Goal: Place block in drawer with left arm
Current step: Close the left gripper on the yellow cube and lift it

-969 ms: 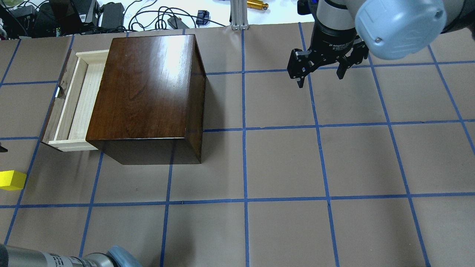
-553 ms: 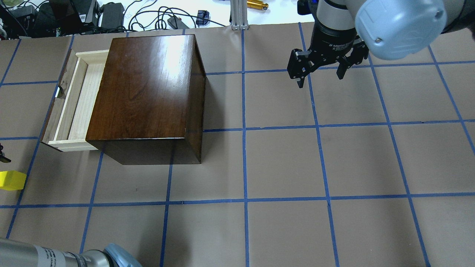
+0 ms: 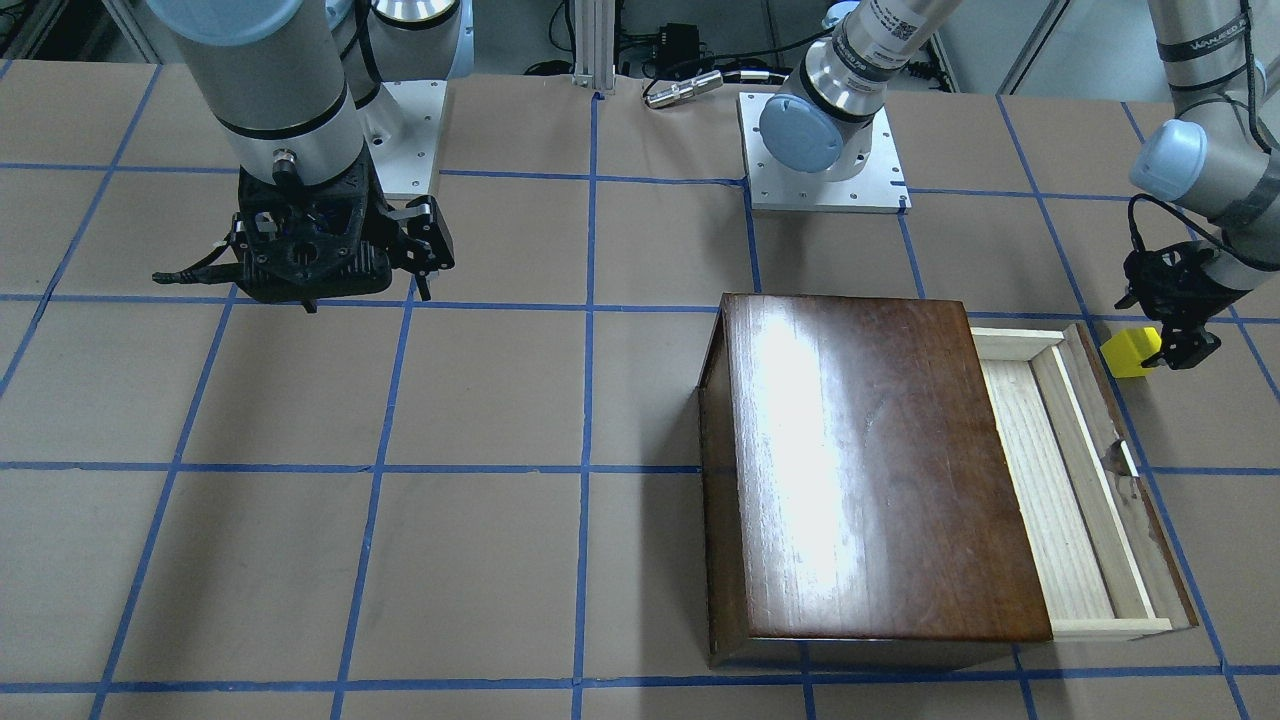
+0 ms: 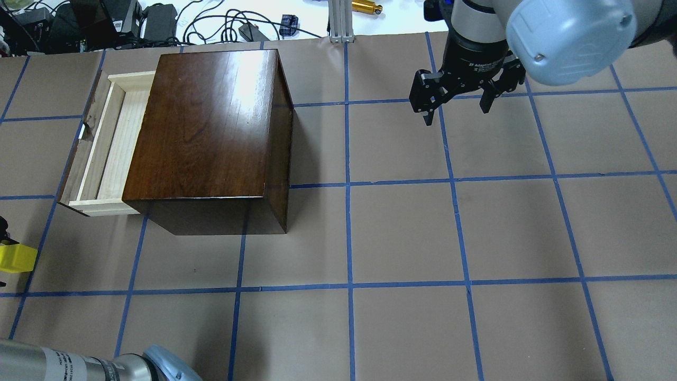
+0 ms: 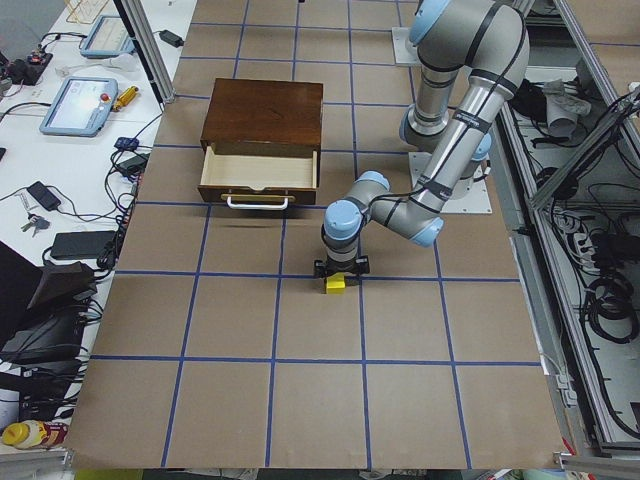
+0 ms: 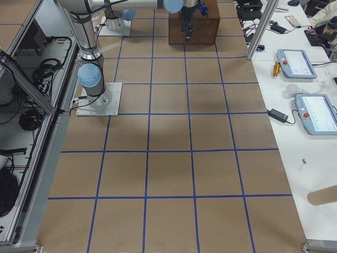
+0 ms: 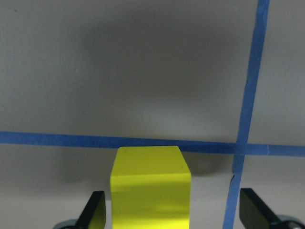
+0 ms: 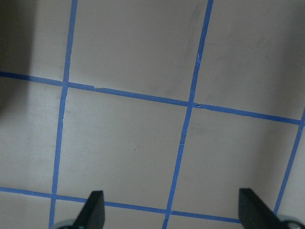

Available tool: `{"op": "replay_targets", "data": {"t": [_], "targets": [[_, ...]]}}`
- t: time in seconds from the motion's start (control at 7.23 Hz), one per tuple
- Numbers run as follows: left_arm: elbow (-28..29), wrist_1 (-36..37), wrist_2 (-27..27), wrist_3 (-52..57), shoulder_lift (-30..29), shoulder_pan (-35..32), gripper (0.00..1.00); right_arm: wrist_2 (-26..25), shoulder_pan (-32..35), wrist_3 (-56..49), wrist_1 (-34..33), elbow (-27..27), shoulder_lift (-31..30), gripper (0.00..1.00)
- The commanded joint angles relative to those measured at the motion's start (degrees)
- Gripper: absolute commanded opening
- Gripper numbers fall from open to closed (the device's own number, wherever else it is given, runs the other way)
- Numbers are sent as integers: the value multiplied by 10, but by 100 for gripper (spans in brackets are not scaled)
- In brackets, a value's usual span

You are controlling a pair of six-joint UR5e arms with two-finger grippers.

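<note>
The yellow block (image 7: 150, 186) stands on the brown paper between the open fingers of my left gripper (image 7: 174, 212), closer to the left finger, with a clear gap to the right finger (image 7: 255, 212). In the front-facing view the left gripper (image 3: 1172, 340) hangs right at the block (image 3: 1128, 352). The block shows at the overhead view's left edge (image 4: 16, 257). The drawer (image 4: 103, 143) is pulled out of the dark-brown box (image 4: 211, 127), its pale tray empty. My right gripper (image 4: 455, 103) is open and empty, far right.
The box (image 3: 870, 470) stands between the two arms. The drawer's dark front panel (image 3: 1140, 480) lies a short way from the block. Cables and devices (image 4: 158, 21) lie beyond the table's far edge. The right arm base plate (image 3: 410, 140) sits at the back.
My left gripper has moved toward the block and now has its fingers on either side of it. The left arm's elbow has shifted slightly. The right arm has not moved.
</note>
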Motion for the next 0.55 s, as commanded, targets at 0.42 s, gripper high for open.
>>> {"op": "replay_targets", "data": {"t": [0.42], "targets": [[0,22,-30,22,-30,5,100,0,0,1,0,0,0,100]]}}
